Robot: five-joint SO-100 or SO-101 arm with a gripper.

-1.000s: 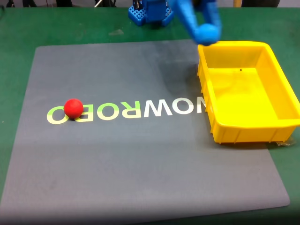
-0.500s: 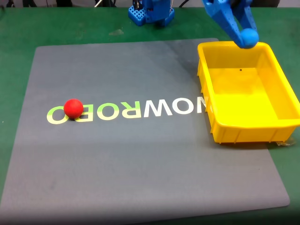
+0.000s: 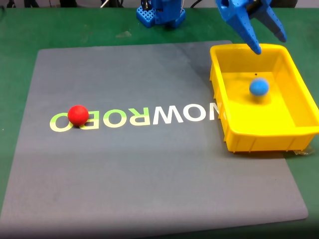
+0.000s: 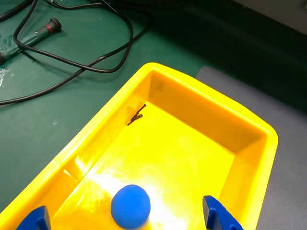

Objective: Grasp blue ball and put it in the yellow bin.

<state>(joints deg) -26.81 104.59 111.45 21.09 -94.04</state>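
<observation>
Fixed view: blue ball (image 3: 258,87) below end effector (image 3: 269,44)

A green table (image 3: 20,35) carries a grey mat (image 3: 149,169). On the mat, the yellow bin (image 3: 304,94) sits directly beneath the tool (image 3: 266,42); the red ball (image 3: 78,114) lies well apart from the tool. Black cables (image 4: 86,62) lie on the table beyond the bin.

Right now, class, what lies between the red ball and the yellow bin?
In the fixed view, between the red ball and the yellow bin lies grey mat with printed letters.
</observation>
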